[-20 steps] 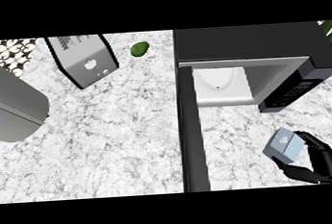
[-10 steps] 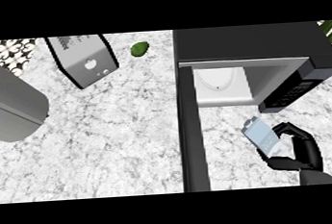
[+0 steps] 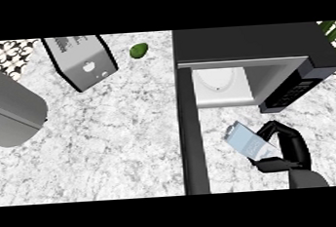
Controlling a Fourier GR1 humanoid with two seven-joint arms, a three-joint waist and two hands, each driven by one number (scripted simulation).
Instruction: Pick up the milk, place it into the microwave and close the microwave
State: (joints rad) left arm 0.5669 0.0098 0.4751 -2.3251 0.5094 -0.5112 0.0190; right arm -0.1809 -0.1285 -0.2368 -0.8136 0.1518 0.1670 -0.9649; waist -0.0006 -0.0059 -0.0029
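Milk point(image 3: 246, 141) partly hidden by right robot hand point(image 3: 287, 149) (fingers curled round it), left unseen

The right hand point(image 3: 284, 147) is holding the milk point(image 3: 249, 140) over bare counter point(image 3: 115, 138) just in front of the microwave point(image 3: 253, 47), whose mouth is standing open above it. The open door point(image 3: 191, 133) is running along the hand's left like a wall, and the control panel point(image 3: 293, 90) is jutting out at the upper right, so the way in is lying between them. A white plate point(image 3: 218, 79) is taking up part of the floor inside.
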